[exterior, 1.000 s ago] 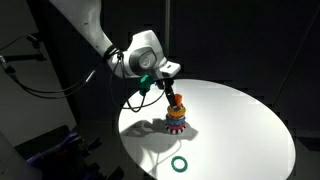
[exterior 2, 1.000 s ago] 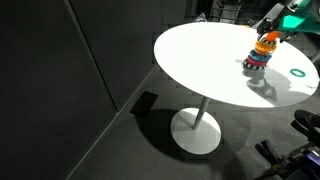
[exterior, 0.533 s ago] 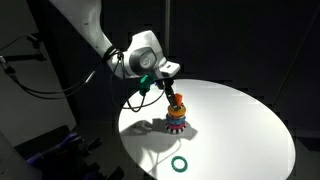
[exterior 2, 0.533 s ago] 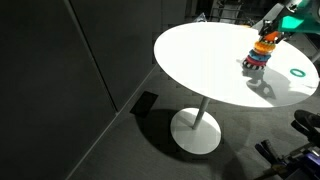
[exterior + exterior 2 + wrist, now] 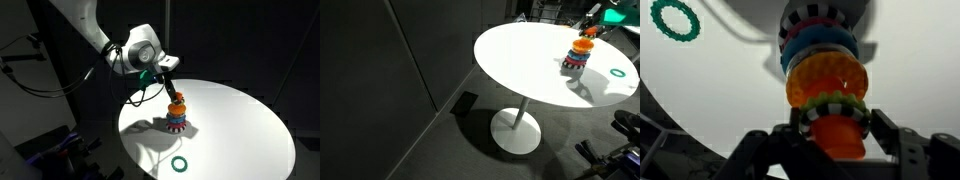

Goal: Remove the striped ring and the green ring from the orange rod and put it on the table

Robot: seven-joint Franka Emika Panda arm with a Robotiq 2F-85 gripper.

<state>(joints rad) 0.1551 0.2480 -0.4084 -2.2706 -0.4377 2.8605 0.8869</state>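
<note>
Wrist view, end effector (image 5: 839,130) clasping striped ring (image 5: 835,104), green ring (image 5: 676,20) apart

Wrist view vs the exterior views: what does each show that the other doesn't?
Wrist only: the striped ring sitting just under the knob of the orange rod, with the gripper apparently closed on its sides. Exterior only: the arm reaching in from above, plus the pedestal of the table. Both: the ring stack and the green ring lying apart from it on the table.
</note>
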